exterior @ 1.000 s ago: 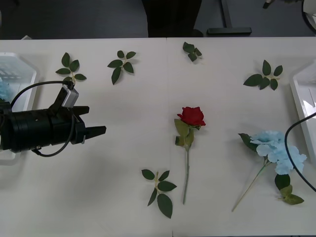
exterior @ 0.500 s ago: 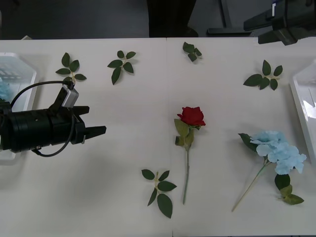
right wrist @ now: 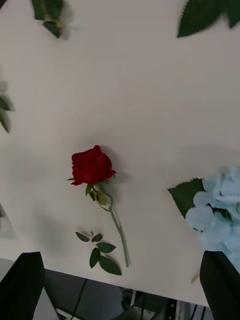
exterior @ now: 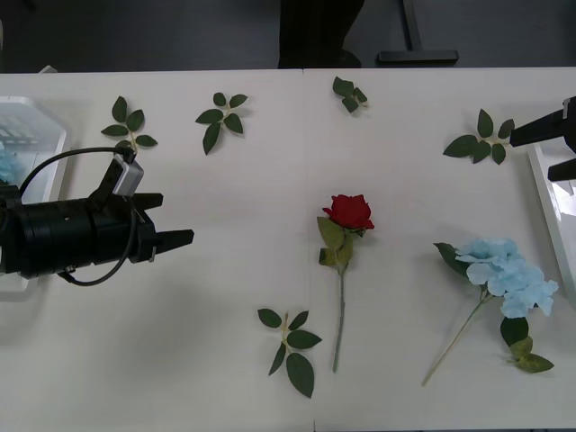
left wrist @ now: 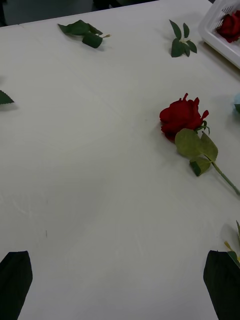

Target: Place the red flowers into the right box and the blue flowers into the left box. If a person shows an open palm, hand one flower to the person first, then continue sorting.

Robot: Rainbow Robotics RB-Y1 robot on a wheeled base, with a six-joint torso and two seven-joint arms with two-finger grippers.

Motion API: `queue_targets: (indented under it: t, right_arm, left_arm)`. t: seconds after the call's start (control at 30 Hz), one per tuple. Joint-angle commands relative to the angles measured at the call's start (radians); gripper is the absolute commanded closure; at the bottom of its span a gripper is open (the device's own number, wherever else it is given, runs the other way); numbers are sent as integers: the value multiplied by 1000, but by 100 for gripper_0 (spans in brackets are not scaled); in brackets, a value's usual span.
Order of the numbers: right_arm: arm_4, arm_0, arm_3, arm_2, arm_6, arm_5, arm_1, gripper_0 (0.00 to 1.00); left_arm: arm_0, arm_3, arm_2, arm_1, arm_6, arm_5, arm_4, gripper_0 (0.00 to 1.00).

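Observation:
One red rose (exterior: 349,211) lies mid-table, stem toward me; it also shows in the right wrist view (right wrist: 91,166) and the left wrist view (left wrist: 181,115). A blue hydrangea (exterior: 508,274) (right wrist: 220,210) lies to its right. My left gripper (exterior: 171,220) (left wrist: 120,282) is open, low over the table, left of the rose. My right gripper (exterior: 547,149) (right wrist: 120,287) is open at the right edge, above the right box (exterior: 547,184). That box (left wrist: 216,31) holds a red rose (left wrist: 231,25). The left box (exterior: 36,126) holds a blue flower (exterior: 7,164).
Loose green leaf sprigs lie scattered: far left (exterior: 129,126), far middle (exterior: 220,115), far centre (exterior: 350,93), far right (exterior: 481,139) and near the front (exterior: 290,346). A dark-clothed person (exterior: 319,31) stands behind the table's far edge.
My right gripper has come down from the far right corner to just above the right box's edge. The left arm and the flowers have not moved.

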Motion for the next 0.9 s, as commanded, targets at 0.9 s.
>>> queue_targets:
  t: [0.9]
  right_arm:
    - [354,653,-488,-101,-297,-145,-31,1]
  left_arm:
    - [13,-31,-2,-12,19,-12,11,0]
